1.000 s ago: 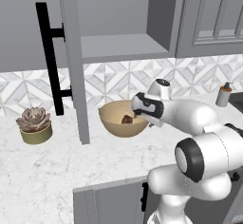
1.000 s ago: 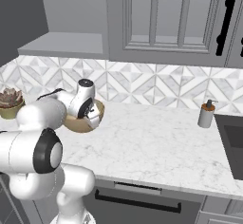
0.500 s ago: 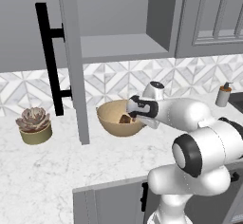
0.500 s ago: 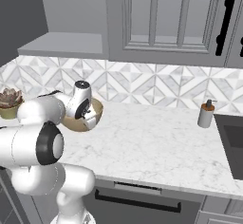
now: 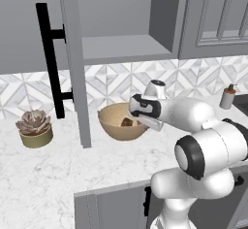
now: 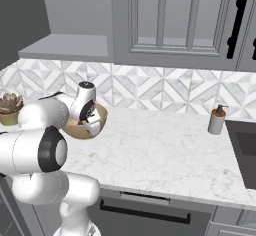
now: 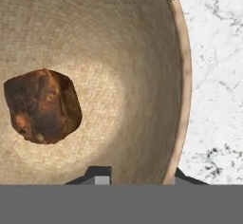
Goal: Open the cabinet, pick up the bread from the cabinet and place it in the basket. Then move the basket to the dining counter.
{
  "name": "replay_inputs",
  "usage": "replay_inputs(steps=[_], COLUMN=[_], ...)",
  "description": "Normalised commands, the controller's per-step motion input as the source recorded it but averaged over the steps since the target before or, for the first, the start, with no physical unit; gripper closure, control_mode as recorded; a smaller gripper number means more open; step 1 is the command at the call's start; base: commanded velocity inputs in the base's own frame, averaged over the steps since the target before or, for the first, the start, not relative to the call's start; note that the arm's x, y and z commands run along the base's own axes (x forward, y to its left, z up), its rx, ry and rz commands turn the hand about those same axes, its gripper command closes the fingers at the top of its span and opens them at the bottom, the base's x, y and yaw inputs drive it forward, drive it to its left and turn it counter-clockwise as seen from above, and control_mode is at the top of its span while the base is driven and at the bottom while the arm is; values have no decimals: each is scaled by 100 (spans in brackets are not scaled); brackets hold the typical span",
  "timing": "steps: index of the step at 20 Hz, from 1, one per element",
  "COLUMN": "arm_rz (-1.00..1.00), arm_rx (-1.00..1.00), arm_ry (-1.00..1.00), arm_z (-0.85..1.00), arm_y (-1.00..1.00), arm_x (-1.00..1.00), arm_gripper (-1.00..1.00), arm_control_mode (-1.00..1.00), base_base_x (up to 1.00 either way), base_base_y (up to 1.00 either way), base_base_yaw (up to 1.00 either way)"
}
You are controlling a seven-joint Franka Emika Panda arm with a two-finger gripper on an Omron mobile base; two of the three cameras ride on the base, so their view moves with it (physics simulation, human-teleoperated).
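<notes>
The tan basket [image 5: 112,126] stands on the marble kitchen counter below the open cabinet [image 5: 126,46], whose door [image 5: 72,63] with the black bar handle [image 5: 51,58] swings out to the basket's left. The brown bread [image 5: 127,122] lies loose on the basket's bottom [image 7: 42,105]. My gripper [image 5: 139,119] reaches down at the basket's right rim [image 6: 102,116]. In the hand view the gripper [image 7: 142,178] stands astride the basket wall [image 7: 142,76], one tip inside and one outside. Whether the tips press the wall I cannot tell. The dining counter is out of view.
A potted succulent [image 5: 34,128] sits left of the open door on the counter. A soap dispenser [image 6: 217,120] stands at the right beside a sink [image 6: 245,145]. Closed paned cabinets [image 6: 170,20] hang above the backsplash.
The jaws have narrowed from wide open around the basket's rim. The hand has shifted toward the basket. Basket and bread have shifted slightly to the left.
</notes>
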Motion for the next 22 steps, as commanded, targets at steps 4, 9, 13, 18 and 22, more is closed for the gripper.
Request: replay_inputs(steps=[4, 9, 13, 18, 22], arm_rz=[-7, -9, -1, 0, 0], arm_rx=[0, 1, 0, -2, -2], arm_ry=[-15, -17, 5, 2, -2], arm_z=[7, 46, 84, 75, 63], arm_y=[-15, -31, -46, -66, -57], arm_x=[-53, -51, -60, -65, -50], arm_gripper=[100, 100, 100, 100, 100], arm_control_mode=[-100, -100, -100, -100, -100], base_base_x=[0, 0, 0, 0, 0], base_base_y=[0, 0, 0, 0, 0], base_base_yaw=[0, 0, 0, 0, 0])
